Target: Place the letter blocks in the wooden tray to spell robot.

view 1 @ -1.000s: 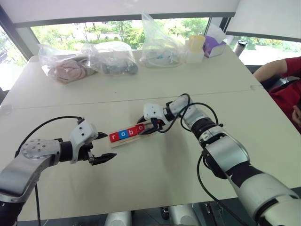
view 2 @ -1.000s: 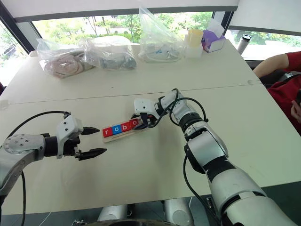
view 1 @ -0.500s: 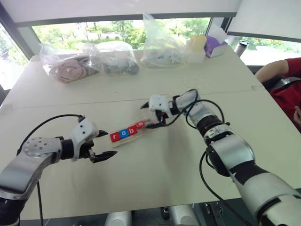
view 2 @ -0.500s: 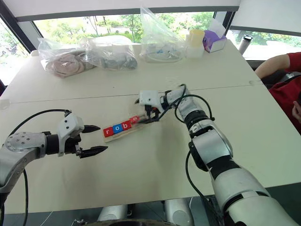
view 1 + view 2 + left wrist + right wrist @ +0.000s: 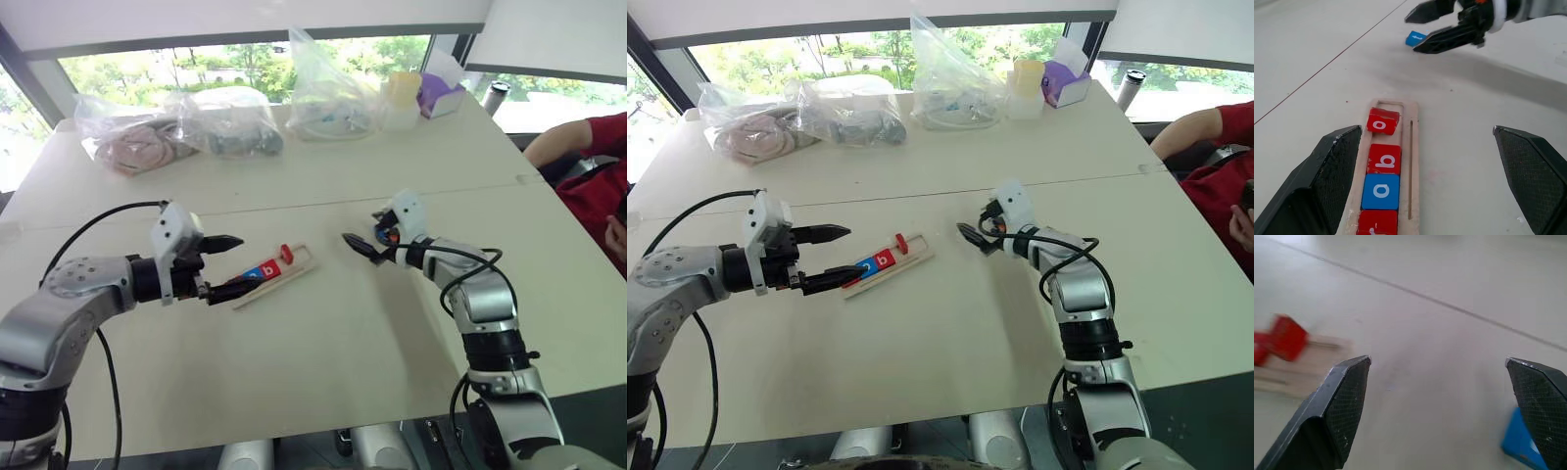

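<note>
The wooden tray (image 5: 294,270) lies at mid-table. In it a red r (image 5: 1376,223), a blue o (image 5: 1381,191) and a red b (image 5: 1384,159) lie flat in a row. A second red o (image 5: 1382,121) sits tilted and askew near the tray's far end. The blue t (image 5: 1415,38) lies on the table by my right gripper (image 5: 358,245), which is open, empty and off to the right of the tray. My left gripper (image 5: 225,264) is open at the tray's left end, with its fingers either side of the row and holding nothing.
Plastic bags (image 5: 230,122) of cloth, a yellow cup (image 5: 402,93) and a purple box (image 5: 438,96) line the far side of the table. A person in a red sleeve (image 5: 588,142) sits at the right edge. Bare tabletop lies in front of the tray.
My right gripper has let go at the tray's end, opened and drawn back to the right, leaving the red o tilted. My left gripper has risen and closed in on the tray.
</note>
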Robot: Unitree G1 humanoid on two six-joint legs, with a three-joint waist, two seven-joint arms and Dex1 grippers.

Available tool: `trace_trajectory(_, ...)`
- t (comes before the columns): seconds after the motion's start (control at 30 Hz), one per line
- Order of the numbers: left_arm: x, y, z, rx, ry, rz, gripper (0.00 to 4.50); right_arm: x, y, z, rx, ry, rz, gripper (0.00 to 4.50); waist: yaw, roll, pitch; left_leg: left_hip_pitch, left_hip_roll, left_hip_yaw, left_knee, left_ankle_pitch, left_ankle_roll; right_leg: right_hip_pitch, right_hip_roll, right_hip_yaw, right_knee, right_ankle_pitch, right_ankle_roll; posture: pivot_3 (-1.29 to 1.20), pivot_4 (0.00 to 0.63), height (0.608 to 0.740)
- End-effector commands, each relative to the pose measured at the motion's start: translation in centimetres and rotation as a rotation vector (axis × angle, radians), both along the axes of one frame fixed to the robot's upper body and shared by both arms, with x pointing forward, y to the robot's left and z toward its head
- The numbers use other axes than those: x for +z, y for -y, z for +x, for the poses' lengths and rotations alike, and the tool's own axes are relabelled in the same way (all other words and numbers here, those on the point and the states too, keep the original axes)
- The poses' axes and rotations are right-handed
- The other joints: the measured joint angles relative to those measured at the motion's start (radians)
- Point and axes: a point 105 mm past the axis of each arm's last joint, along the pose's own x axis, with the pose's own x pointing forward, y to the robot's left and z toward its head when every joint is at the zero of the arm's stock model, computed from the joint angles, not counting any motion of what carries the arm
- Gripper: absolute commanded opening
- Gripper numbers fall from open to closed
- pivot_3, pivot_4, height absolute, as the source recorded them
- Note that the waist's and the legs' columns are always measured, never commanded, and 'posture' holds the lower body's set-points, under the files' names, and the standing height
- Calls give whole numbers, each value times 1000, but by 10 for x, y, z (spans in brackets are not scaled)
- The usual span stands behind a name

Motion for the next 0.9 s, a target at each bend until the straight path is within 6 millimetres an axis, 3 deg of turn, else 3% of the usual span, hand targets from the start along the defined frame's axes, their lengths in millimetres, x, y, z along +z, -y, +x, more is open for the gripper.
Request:
trace_trajectory(0.03,-4,-16,9,11,33,111,4500,17,-2,1,2,71,-37,4479,0,0,0,1,0,0,0,0,0,1,0,0,0,-1,-3,0,150,740)
trace_trajectory(0.17,-10,-28,16,30,46,165,4500,33,-24,-5,97,104,-14,4479,4,0,0,1,-1,1,1,1,-1,1,-1,1,0,-1,-3,0,150,740)
trace_trajectory(0.27,-12,-31,14,31,37,165,4500,28,-58,-20,228,84,-18,4479,3,0,0,-2,0,1,0,1,-1,-1,-1,1,-1,1,0,0,150,740)
trace_trajectory(0.4,-18,-30,8,35,24,163,4500,12,-89,-31,287,23,-18,4479,3,0,0,-4,0,0,-1,0,-1,-3,-1,0,-1,1,0,0,150,740)
trace_trajectory(0.67,-22,-32,-2,65,11,163,4500,-9,-98,-33,228,-111,-36,4479,14,-1,0,-5,-1,1,0,0,-1,-2,-5,0,-2,0,0,0,150,740)
trace_trajectory(0.77,-23,-31,-4,70,9,160,4500,-22,-101,-30,209,-164,-43,3621,12,-1,-1,-4,-1,1,1,1,-1,-2,-4,0,-2,0,-1,0,150,740)
trace_trajectory(0.9,-23,-29,-3,72,14,158,4500,-36,-101,-18,151,-211,-38,1497,10,-1,0,-4,-1,1,1,1,-1,-2,-3,0,-2,0,0,0,150,740)
